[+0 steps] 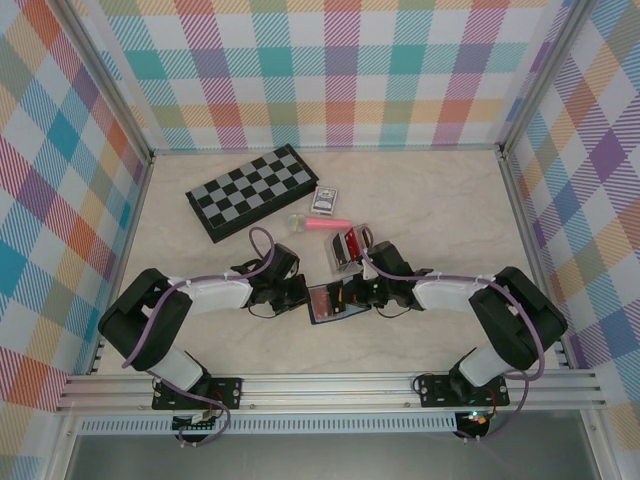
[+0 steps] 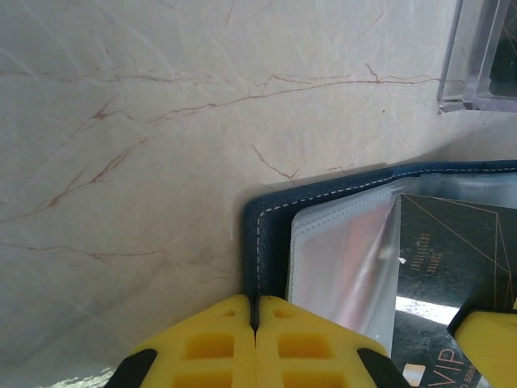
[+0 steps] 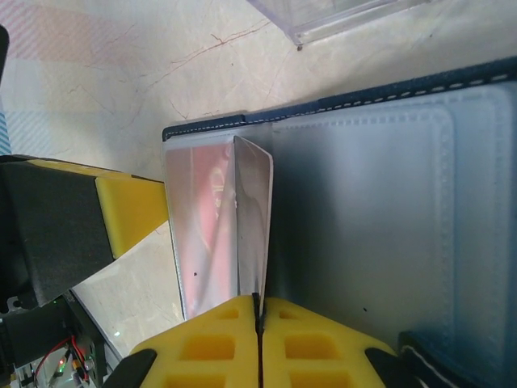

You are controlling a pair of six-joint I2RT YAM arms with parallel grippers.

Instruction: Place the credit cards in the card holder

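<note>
The navy card holder (image 1: 330, 312) lies open near the front of the table, between both grippers. My left gripper (image 2: 255, 322) is shut on its stitched navy cover edge (image 2: 262, 242). A black card is pinched upright in my shut right gripper (image 3: 259, 311). A red card (image 3: 208, 212) shows through the sleeve page to the left of it. The black card has gold print (image 2: 452, 250) and is held over the holder. Another red card sits in the clear box (image 1: 349, 250).
The clear plastic box (image 2: 478, 61) stands just beyond the card holder. Farther back lie a chessboard (image 1: 258, 191), a blue-patterned pack of playing cards (image 1: 325, 200) and a pink object (image 1: 324, 225). The two grippers (image 1: 303, 297) (image 1: 353, 296) are close together.
</note>
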